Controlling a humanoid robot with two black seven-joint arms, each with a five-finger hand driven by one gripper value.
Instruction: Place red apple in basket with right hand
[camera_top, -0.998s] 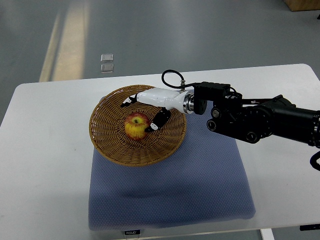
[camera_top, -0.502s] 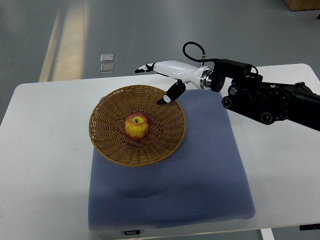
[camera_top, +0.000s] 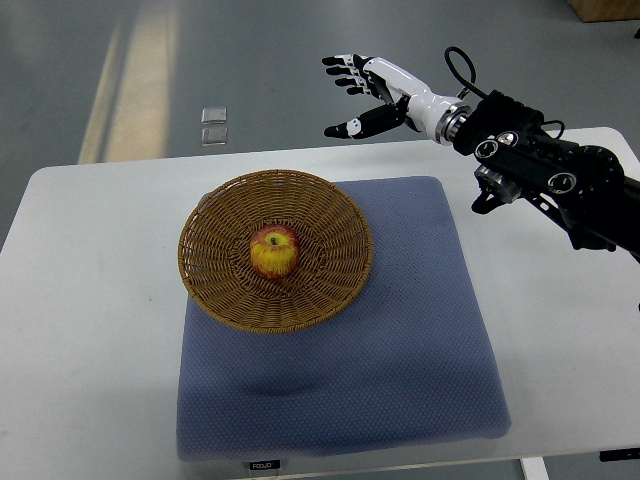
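In the basket, the apple lies placed; the task looks done.
Nearest, one blue mat (camera_top: 400, 370) covers the white table (camera_top: 80, 330). On its far left part rests one wicker basket (camera_top: 215, 300) holding one red apple (camera_top: 274, 251) at its middle. Beyond, the right hand (camera_top: 365, 95) hangs above the table's far edge, fingers spread, holding nothing, well apart from the basket. Only retreat seems left.

A red-and-yellow apple (camera_top: 274, 251) sits stem-up, seemingly untilted, at the centre of a round, shallow woven wicker basket (camera_top: 215, 290) resting on the tabletop's blue mat.
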